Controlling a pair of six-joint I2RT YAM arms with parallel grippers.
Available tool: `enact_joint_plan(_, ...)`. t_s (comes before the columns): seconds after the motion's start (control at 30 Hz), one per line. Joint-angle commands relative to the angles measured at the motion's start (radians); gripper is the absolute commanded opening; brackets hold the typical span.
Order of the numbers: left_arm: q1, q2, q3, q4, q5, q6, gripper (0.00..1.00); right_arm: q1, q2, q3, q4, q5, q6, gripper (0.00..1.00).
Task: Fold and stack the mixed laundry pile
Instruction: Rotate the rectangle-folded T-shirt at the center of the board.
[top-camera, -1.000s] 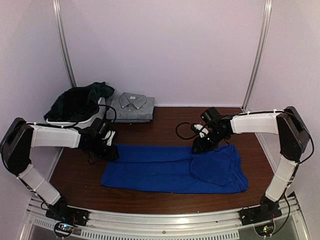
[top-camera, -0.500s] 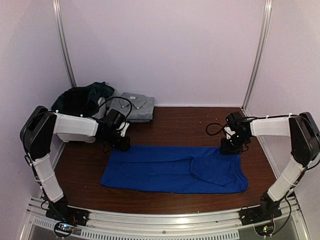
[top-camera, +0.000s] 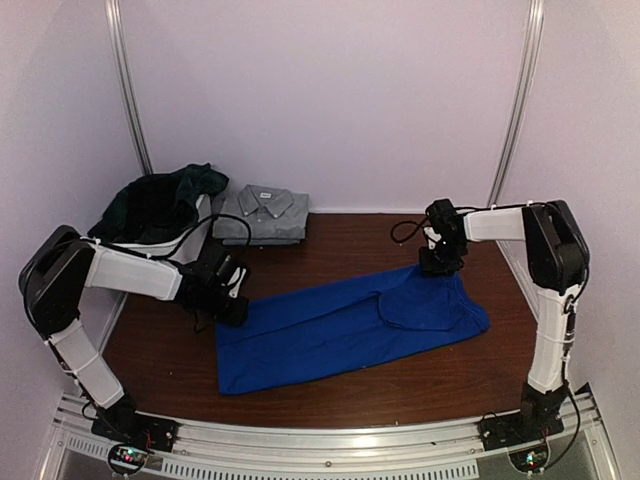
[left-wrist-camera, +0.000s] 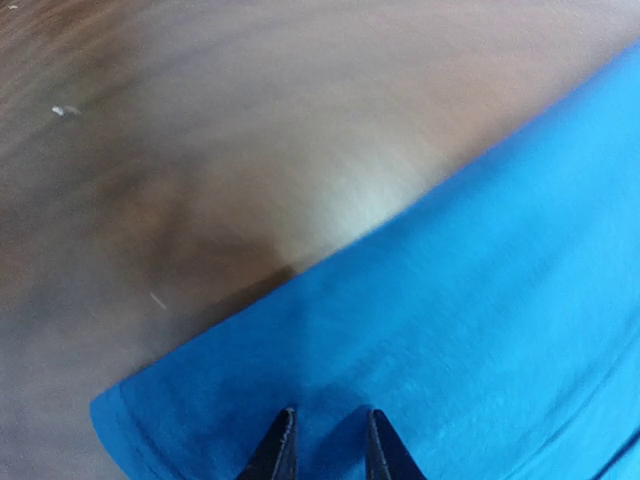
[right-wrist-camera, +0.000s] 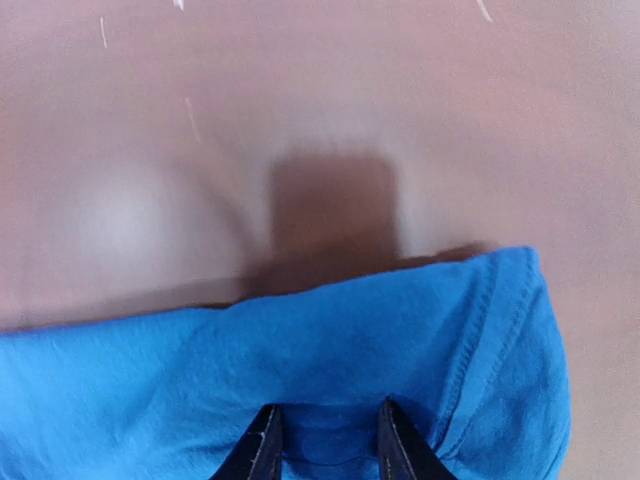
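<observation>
The blue T-shirt (top-camera: 340, 325) lies slantwise across the table (top-camera: 340, 240), folded lengthwise. Its two far corners are pinched between the narrow jaws of the left gripper (top-camera: 228, 303) and the right gripper (top-camera: 438, 262). Both holds look shallow, close to the hem, so a tug could slip a corner free. Uneven pulling could also skew the fold and drag its loose edge open.

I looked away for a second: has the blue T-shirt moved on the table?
Yes. The blue T-shirt has swung its right end toward the back wall, along with the right gripper; it now lies slanted against the front edge of the table.
</observation>
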Motion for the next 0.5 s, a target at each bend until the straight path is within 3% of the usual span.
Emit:
enact_joint_plan(0.0,-0.131,-0.009,-0.065,-0.137,0.032,-0.012,0.24,0.012,0.247,0.323,-0.08,-0.007,-0.094,0.33)
enact_joint_plan(0.13,-0.311,-0.012,-0.037,-0.199,0.103,0.0,0.24,0.036,0.41,0.713,-0.176,-0.024,-0.16,0.34)
enact_joint_plan(0.23,-0.382,-0.03,0.003,-0.244,0.143,0.01,0.24,0.038,0.418,0.84,-0.233,-0.026,-0.183,0.34)
enact_joint_plan(0.47,-0.371,-0.076,0.16,-0.277,0.103,0.076,0.28,0.037,0.027,0.457,-0.077,-0.075,-0.134,0.4)
